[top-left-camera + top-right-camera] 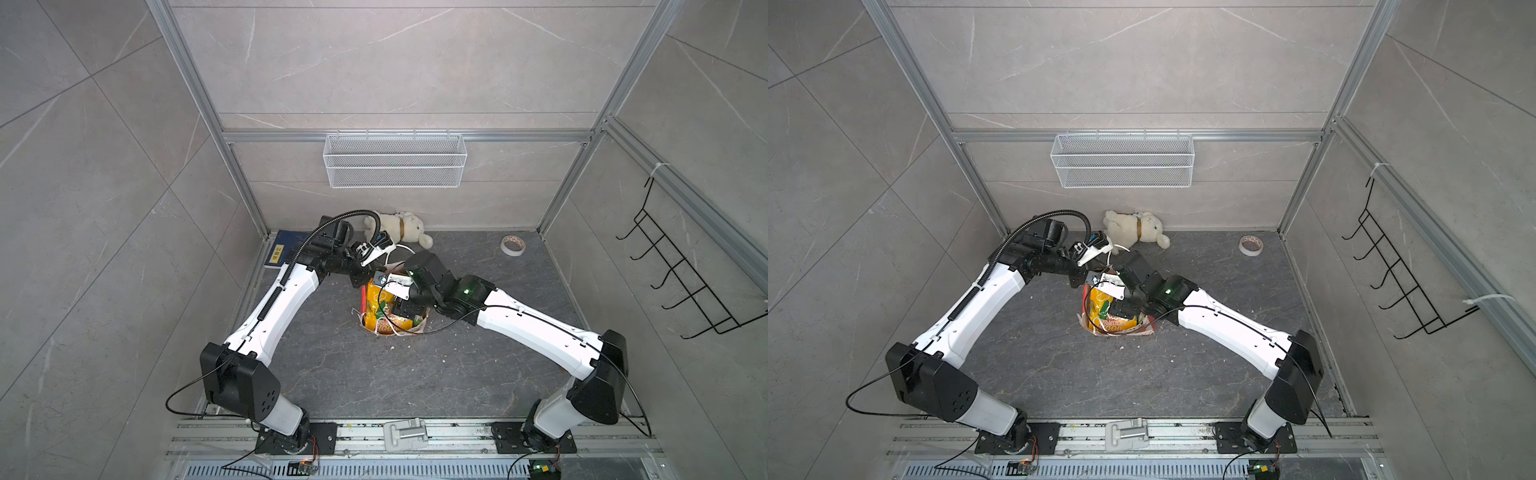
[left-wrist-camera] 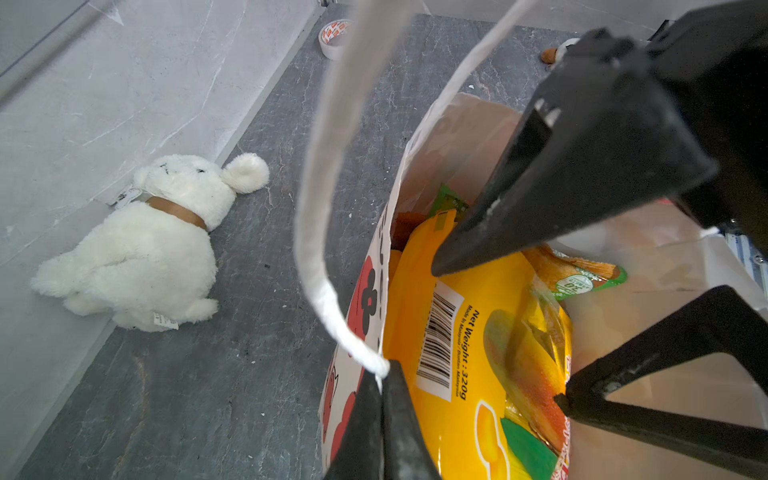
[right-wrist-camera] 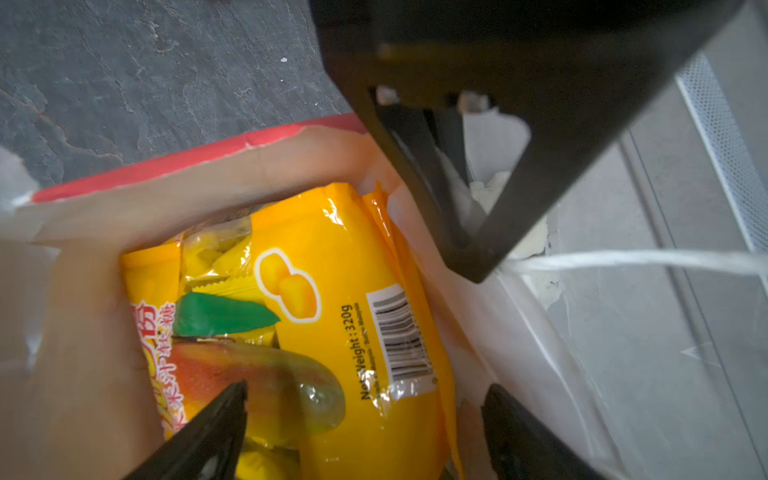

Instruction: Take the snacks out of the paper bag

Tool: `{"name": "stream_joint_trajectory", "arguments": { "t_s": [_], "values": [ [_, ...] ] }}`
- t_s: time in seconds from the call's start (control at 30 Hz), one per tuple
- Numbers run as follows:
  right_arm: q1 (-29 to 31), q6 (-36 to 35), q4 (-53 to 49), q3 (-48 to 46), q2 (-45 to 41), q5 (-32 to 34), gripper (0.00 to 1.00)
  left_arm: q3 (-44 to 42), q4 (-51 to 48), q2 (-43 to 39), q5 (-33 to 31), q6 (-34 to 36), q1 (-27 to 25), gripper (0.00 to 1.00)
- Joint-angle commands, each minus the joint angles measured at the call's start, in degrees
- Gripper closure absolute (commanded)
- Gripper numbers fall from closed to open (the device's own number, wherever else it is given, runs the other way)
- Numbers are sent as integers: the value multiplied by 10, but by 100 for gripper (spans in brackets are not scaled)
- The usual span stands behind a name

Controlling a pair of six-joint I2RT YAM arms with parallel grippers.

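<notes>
Grey stone table (image 1: pixel 374 374), both our arms at the bag (image 2: pixel 368 299).
The bag stands mid-table, snacks (image 2: pixel 582 280) inside, a yellow packet (image 3: pixel 353 257) on top. Our left gripper (image 2: pixel 384 395) is clamped on its rim by the cord (image 2: pixel 320 208); our right gripper (image 3: pixel 365 388) hangs inside, jaws spread wide over the packet.

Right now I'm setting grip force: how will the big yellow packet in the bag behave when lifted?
The yellow packet has glossy, creased film: probably floppy and slippery. Plump with wrapped sweets, it is likely heavyish. Snug in the paper bag, it may drag the bag up.
</notes>
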Motion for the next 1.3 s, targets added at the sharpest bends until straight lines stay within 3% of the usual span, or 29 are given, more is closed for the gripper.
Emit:
{"name": "stream_joint_trajectory", "arguments": {
  "t_s": [0.0,0.13,0.37,0.57,0.67,0.83,0.97,1.27],
  "values": [
    [4,-21,28,-3,40,-2,4,7,2,-8,44,1,-19,100],
    [6,-19,30,6,49,-27,1,5,7,-8,47,2,-18,100],
    [1,-1,38,-5,-20,-70,4,11,9,-11,53,4,-18,100],
    [-12,7,-14,1,-75,-154,20,-5,32,-23,68,-1,-18,100],
    [-13,-13,-38,-8,-84,-158,27,-3,26,-23,71,-1,-18,100],
    [-13,-27,-57,-15,-65,-116,25,-10,20,-32,75,5,-18,100],
    [-12,2,-51,-4,-49,-66,18,-14,14,-45,75,12,-18,100],
    [-10,95,-111,32,-29,1,20,-50,36,-77,80,9,-18,100]
  ]
}}
